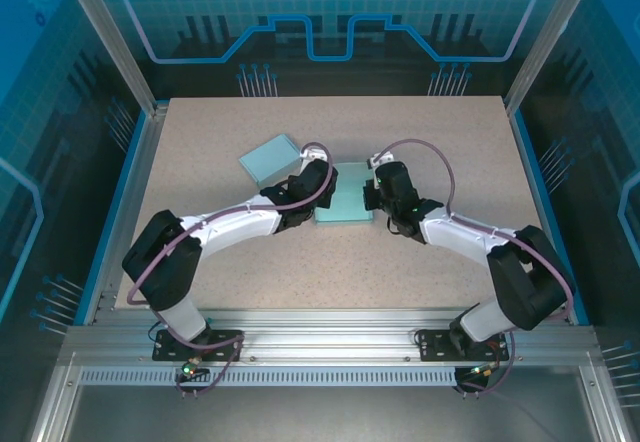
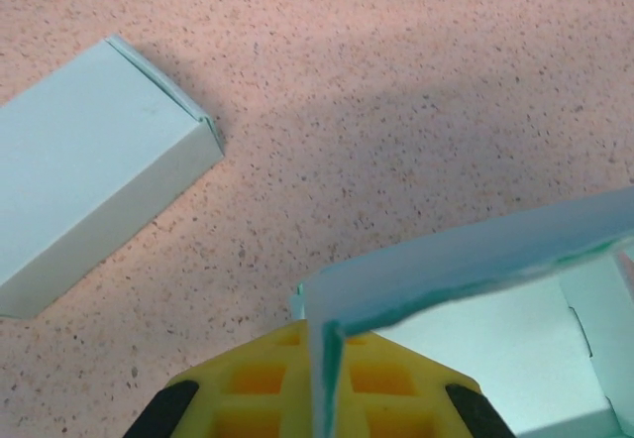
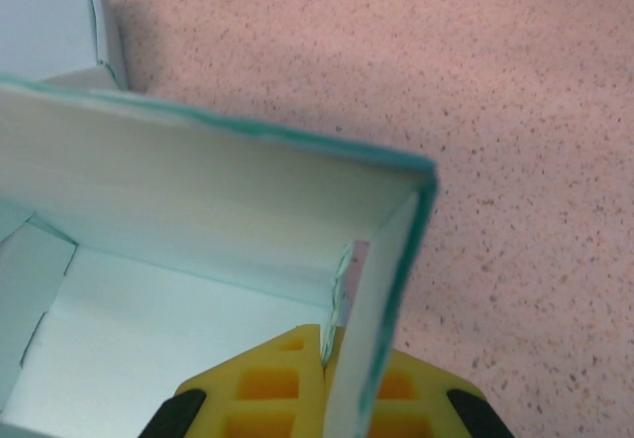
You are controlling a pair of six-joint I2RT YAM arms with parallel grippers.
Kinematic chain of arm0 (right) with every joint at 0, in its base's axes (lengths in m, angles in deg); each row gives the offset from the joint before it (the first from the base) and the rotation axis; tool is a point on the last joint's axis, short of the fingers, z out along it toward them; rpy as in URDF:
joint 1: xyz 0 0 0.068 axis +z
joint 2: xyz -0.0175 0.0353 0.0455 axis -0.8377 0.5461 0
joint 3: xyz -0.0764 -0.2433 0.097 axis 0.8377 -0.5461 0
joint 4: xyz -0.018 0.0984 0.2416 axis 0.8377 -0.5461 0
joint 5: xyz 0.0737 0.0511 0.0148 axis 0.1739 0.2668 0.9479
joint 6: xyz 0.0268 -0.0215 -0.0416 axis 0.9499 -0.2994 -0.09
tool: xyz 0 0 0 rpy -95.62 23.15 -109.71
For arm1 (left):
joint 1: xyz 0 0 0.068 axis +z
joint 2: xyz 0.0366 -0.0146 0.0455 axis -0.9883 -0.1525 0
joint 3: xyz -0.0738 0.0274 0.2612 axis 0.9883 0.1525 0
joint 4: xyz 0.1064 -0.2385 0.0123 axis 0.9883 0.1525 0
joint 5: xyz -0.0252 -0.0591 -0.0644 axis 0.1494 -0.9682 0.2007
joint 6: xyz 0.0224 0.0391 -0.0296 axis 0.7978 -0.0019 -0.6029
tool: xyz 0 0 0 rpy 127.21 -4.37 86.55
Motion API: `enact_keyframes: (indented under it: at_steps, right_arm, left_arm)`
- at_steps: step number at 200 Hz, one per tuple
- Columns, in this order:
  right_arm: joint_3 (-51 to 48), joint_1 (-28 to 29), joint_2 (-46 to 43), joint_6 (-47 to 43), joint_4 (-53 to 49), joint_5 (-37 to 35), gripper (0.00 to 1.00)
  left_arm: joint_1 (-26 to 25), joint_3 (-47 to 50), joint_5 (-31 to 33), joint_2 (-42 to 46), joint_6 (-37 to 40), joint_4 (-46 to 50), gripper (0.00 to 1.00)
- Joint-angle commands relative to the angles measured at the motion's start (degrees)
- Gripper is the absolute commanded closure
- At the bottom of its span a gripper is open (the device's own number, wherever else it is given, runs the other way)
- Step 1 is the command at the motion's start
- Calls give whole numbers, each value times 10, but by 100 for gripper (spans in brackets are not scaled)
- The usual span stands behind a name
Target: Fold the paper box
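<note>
Top view: I saw the paper box (image 1: 345, 197) lying mid-table (image 1: 440, 122), half formed. The left gripper (image 1: 318, 200) met its left edge and the right gripper (image 1: 372, 197) its right edge. A closed box (image 1: 271, 158) sat just beside it, up and to the left.

Left wrist: the left gripper (image 2: 325, 374) was pinched narrow on a thin side wall of the paper box (image 2: 495, 260), with the wall upright between the yellow pads (image 2: 258, 383). The closed box (image 2: 89, 170) lay apart at left on the table (image 2: 396, 81).

Right wrist: the right gripper (image 3: 347, 388) was clamped tight on an end wall of the paper box (image 3: 198, 190), whose inside was open toward me. A corner of the closed box (image 3: 59, 27) showed at top left.
</note>
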State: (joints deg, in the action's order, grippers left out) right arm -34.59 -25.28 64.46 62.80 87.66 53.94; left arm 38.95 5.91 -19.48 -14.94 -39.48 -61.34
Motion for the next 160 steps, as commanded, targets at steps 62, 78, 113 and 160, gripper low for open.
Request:
enact_keyframes:
  at_steps: [62, 78, 113, 160]
  right_arm:
    - [22, 47, 60, 23, 122, 87, 100]
    - [19, 50, 63, 23, 125, 86, 100]
    - [8, 57, 69, 27, 130, 79, 100]
    - [-7, 67, 66, 29, 127, 73, 100]
  left_arm:
    - [-19, 42, -54, -35, -108, -217, 94]
    - [-19, 55, -62, -39, -120, -233, 94]
    - [-20, 79, -67, -46, -146, -248, 94]
    - [-20, 110, -71, -44, -155, -262, 94]
